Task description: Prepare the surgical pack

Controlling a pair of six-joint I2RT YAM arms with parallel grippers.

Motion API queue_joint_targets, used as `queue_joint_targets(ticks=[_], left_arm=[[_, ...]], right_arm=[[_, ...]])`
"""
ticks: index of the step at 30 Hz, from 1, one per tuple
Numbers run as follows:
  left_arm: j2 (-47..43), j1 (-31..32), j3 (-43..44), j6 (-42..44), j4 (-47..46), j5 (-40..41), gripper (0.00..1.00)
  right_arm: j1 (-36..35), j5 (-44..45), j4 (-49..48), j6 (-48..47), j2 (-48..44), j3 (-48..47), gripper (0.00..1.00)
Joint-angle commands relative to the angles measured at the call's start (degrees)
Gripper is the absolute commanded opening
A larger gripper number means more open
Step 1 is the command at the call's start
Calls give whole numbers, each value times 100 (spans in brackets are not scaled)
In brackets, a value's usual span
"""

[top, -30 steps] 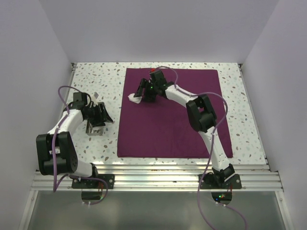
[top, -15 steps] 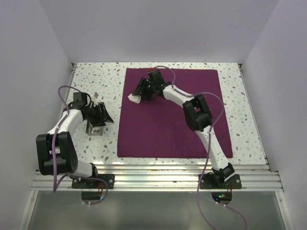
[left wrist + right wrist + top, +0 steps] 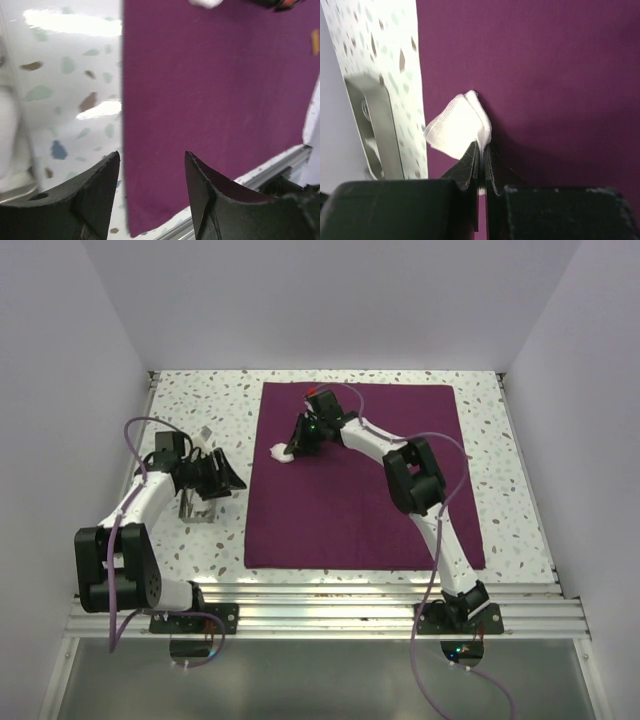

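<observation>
The maroon cloth (image 3: 370, 490) lies flat on the speckled table. At its far left part my right gripper (image 3: 291, 447) is shut on a white gauze square (image 3: 281, 453). In the right wrist view the gauze (image 3: 456, 127) is pinched by one corner between the closed fingertips of the right gripper (image 3: 481, 150) and bunches up just above the cloth (image 3: 545, 75). My left gripper (image 3: 226, 475) hovers open beside the cloth's left edge, above the small metal tray (image 3: 195, 508). In the left wrist view that gripper (image 3: 152, 167) holds nothing, and the cloth's edge (image 3: 215, 100) runs under it.
The tray (image 3: 370, 125) shows on the bare table left of the cloth. A small orange strip (image 3: 315, 41) lies on the cloth. White walls close in the table on three sides, and a metal rail (image 3: 320, 605) runs along the near edge.
The right gripper has closed on the gauze. The left gripper has shifted a little to the right, toward the cloth's edge.
</observation>
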State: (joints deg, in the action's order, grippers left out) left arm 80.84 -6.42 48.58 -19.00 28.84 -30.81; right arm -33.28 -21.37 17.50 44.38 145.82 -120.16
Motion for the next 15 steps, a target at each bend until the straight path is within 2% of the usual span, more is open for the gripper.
queue_joint_targets(ticks=[1, 5, 7, 11, 12, 15], left_arm=[[-454, 158, -146, -419, -966, -969, 59], [-718, 281, -121, -473, -1346, -1532, 61], [-841, 342, -42, -359, -1407, -1700, 63], [-842, 606, 99, -385, -1890, -2560, 68], [-833, 946, 143, -376, -2021, -2875, 70], [-771, 1587, 301, -402, -2180, -3299, 75]], right_arm=[[128, -639, 307, -780, -1325, 883, 0], [234, -1290, 754, -1738, -3071, 2152, 0], [216, -1631, 1080, -2011, -3671, 2966, 0], [138, -1968, 1607, -2625, -4982, 4174, 0], [94, -2055, 1825, -2706, -5445, 4350, 0], [-29, -2503, 2238, -2952, -6028, 4843, 0]])
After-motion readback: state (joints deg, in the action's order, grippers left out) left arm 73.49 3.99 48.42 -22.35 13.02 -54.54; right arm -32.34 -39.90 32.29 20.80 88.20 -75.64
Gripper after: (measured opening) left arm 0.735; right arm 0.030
